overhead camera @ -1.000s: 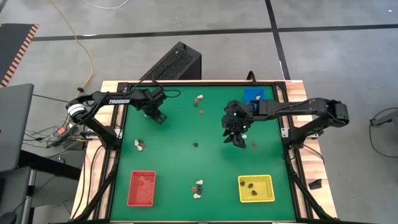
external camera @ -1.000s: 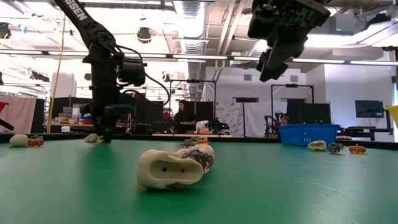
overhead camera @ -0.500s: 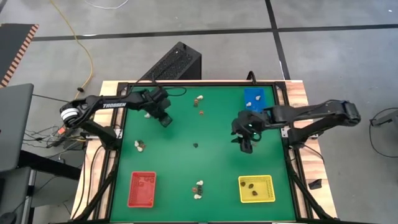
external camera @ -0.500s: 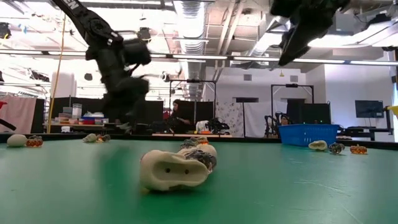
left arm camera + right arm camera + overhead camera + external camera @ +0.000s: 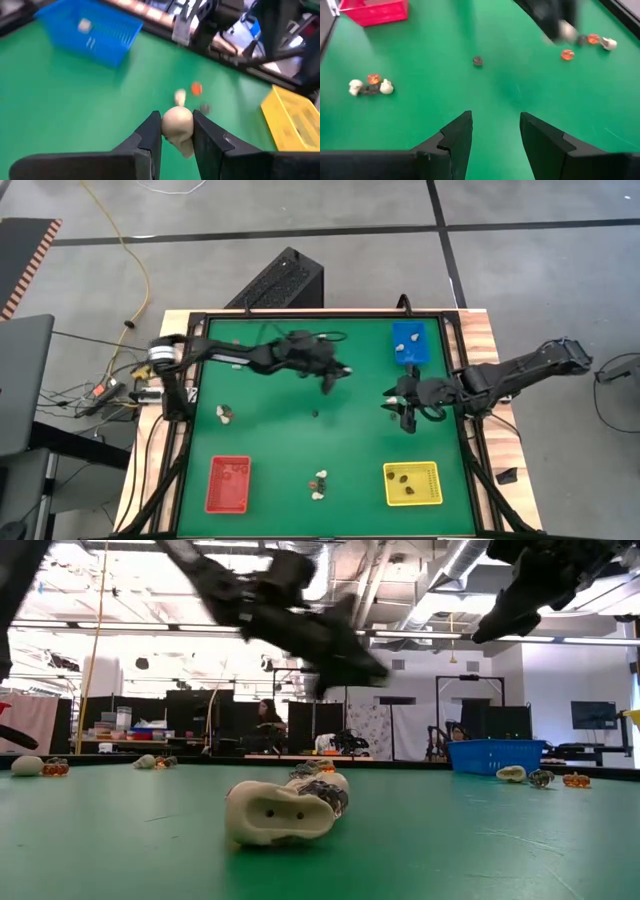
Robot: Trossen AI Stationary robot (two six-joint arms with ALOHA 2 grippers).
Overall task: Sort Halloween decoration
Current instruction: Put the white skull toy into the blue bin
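Cream skull trinket [image 5: 177,125], seemingly light, hard and rounded, pinched across its sides by the left hand [image 5: 176,131]; right hand [image 5: 494,129] hangs open over the green desk [image 5: 270,430].

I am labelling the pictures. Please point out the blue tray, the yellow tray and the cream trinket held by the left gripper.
blue tray [image 5: 400,332], high view, bare floor.
yellow tray [image 5: 411,468], high view, bare floor.
cream trinket [image 5: 177,122], left wrist view, its rounded top.

Table [image 5: 270,440] surface: plain green, black frame. Trays: red tray [image 5: 227,483], yellow tray [image 5: 411,483], blue tray [image 5: 408,340]. Left gripper [image 5: 176,131]: dark fingers, cream skull trinket [image 5: 178,123] between them. Orange trinket [image 5: 196,88] beyond. Right gripper [image 5: 495,131]: black.
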